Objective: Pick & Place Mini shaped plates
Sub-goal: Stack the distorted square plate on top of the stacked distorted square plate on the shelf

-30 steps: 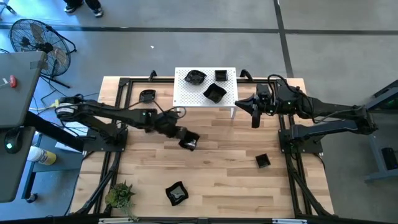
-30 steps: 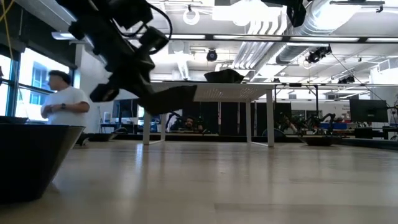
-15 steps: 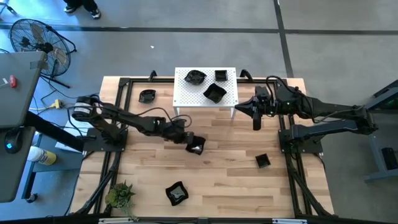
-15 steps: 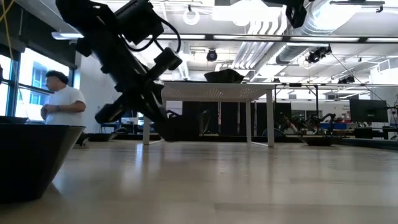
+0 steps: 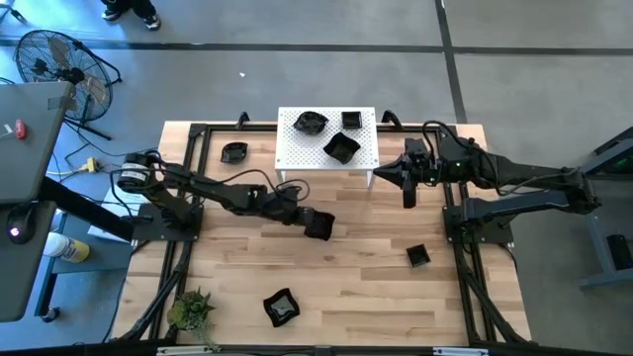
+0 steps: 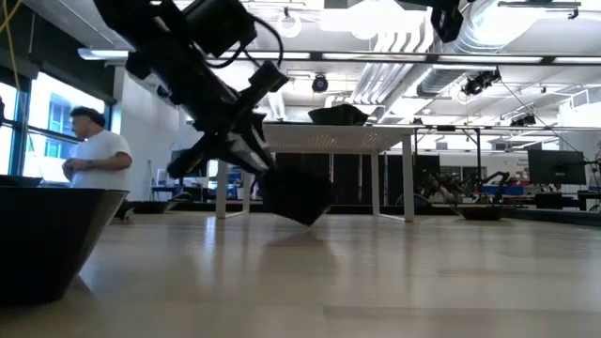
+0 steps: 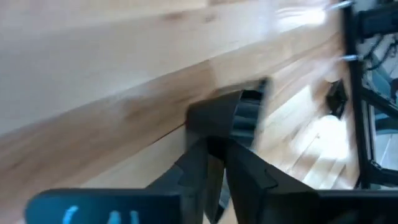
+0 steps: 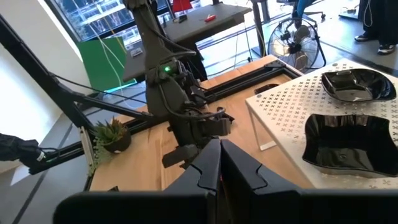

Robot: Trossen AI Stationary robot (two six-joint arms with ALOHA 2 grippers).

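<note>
My left gripper is starting to open but still holds a small square black plate over the table's middle; the low view shows that plate tilted just above the wood. Three black plates rest on the white perforated rack. Other plates lie flat on the table at the far left, right and near side. My right gripper hangs shut and empty beside the rack's right edge, its fingers closed together. My left gripper pinches the square plate by one edge of its rim between its two fingers. The fingers come slanting down from the table's left. The plate sticks out beyond the fingertips, tilted, with its low corner close above the table.
A small green plant stands at the near left corner. Black frame rails run along both table sides. A plate looms close to the low camera. A person stands in the room beyond, and a fan sits on the floor.
My left gripper has travelled toward the table's right edge and come down, carrying the square plate from well above the wood to just over it. The plate has stayed tilted in the hold.
</note>
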